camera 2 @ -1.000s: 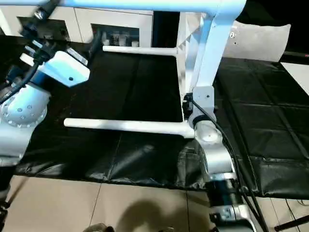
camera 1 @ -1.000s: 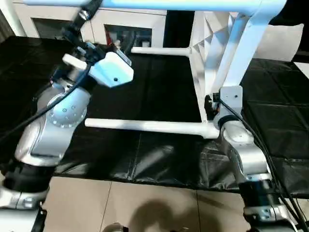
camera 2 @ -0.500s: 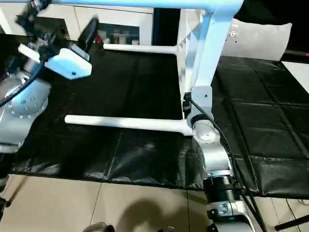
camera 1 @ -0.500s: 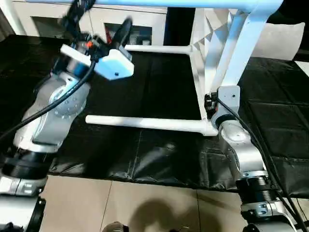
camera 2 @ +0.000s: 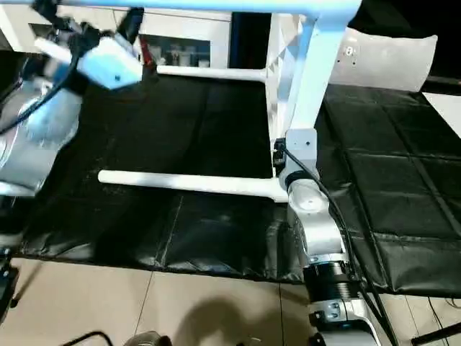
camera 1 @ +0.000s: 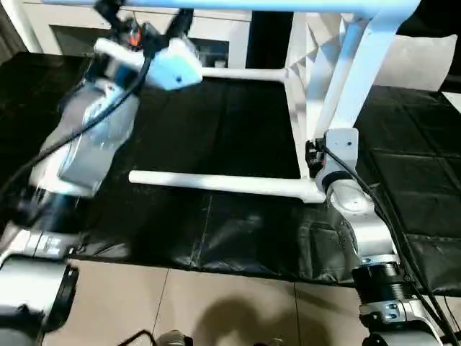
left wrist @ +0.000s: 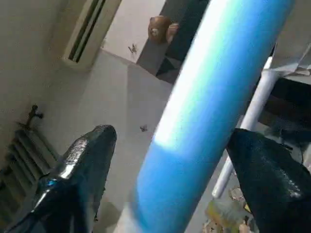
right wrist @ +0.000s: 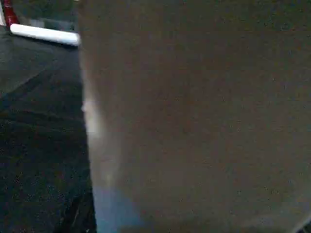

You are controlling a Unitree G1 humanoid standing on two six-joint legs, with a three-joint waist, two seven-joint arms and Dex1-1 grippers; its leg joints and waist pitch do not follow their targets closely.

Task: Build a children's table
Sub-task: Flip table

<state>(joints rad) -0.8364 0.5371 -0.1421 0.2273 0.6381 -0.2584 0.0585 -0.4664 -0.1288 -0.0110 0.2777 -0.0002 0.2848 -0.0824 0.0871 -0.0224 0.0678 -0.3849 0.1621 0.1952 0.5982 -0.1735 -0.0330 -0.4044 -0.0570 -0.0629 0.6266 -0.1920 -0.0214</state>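
Although its top stood on edge on the right of the black mat [camera 1: 238,130], the children's table [camera 1: 310,86] was the biggest thing in the scene, with its ribbed underside facing left and its legs running out level from the corner sockets. Being all moulded plastic, it probably weighed little for its bulk and was stiff enough to be moved by one leg, though the smooth round legs looked slippery and the tall top seemed ready to tip. A near leg [camera 1: 223,184] lay just above the mat, a far leg [camera 1: 241,73] reached toward the white cabinet [camera 1: 209,32], and an upper leg [camera 1: 238,6] crossed high overhead. That upper leg passed between the spread fingers [left wrist: 80,165] of the left gripper [left wrist: 170,165], which bracketed it without clearly pinching. Near a socket, where the taper is thickest, looked the safest place to grasp. Low at the table's near corner, the right gripper [camera 1: 311,153] sat against the plastic; whether it was closed I cannot tell.
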